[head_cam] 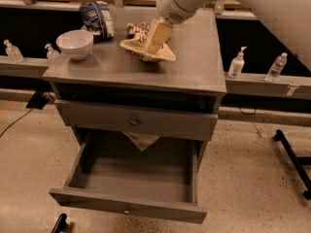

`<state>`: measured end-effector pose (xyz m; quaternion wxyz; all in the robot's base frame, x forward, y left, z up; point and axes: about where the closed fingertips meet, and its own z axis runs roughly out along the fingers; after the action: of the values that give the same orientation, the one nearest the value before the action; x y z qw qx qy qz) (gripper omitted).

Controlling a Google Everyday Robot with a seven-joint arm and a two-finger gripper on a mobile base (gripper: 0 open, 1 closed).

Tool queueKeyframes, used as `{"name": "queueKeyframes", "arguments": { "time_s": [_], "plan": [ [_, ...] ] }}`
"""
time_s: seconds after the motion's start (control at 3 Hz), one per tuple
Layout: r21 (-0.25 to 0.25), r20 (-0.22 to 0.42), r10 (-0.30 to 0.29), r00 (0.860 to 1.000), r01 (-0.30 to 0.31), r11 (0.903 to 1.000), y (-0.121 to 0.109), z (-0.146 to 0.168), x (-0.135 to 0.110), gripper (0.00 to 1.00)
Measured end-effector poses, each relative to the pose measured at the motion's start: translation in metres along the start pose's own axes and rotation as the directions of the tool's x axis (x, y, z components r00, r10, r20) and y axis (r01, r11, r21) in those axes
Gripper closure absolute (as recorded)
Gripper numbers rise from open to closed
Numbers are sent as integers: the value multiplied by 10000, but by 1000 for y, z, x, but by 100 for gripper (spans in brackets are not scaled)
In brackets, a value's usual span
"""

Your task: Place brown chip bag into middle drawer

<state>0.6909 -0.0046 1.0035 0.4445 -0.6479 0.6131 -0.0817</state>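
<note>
The claw (158,37) hangs right over the brown chip bag (140,52) on the table (194,67); open or closed, I cannot tell. Grasping step, I think: next move the claw into place, then grip firmly, then carry it to the middle drawer (136,178), open well below

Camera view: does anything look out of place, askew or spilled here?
One thing: a pale crumpled sheet hangs from under the upper drawer, above the open middle drawer, as if caught there. Nothing looks spilled. The tool is at the brown chip bag on the cabinet top.
</note>
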Motion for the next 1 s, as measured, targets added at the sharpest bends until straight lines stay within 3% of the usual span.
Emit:
{"name": "queueKeyframes", "arguments": {
  "time_s": [0.33,0.67,1.0],
  "plan": [
    [-420,-69,-915,9958,911,9950,29,41,10,0],
    [-820,-359,-1616,9862,1583,9840,55,78,26,0],
    [-948,-579,-2069,9767,2009,9750,69,112,35,0]
  ]
}}
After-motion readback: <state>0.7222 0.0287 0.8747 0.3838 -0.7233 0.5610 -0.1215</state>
